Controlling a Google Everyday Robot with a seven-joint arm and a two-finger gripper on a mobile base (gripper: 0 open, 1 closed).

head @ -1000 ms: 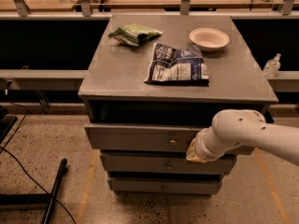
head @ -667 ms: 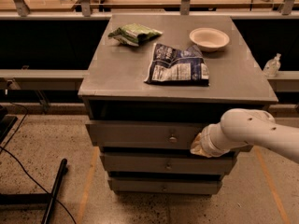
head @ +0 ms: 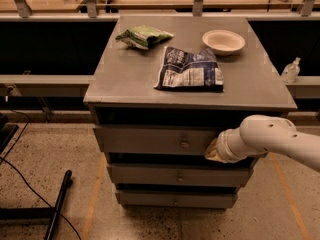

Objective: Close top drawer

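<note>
My gripper (head: 212, 151) is at the right end of the top drawer (head: 145, 140), beside its knob (head: 184, 143). I cannot tell if it is spread or closed. The drawer sits just under the table (head: 130, 79) top.

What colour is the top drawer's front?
The top drawer front is plain dull grey, camera view; the gripper is at its right end.

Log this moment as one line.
top drawer: slightly out | gripper: at its front, right of knob
</note>
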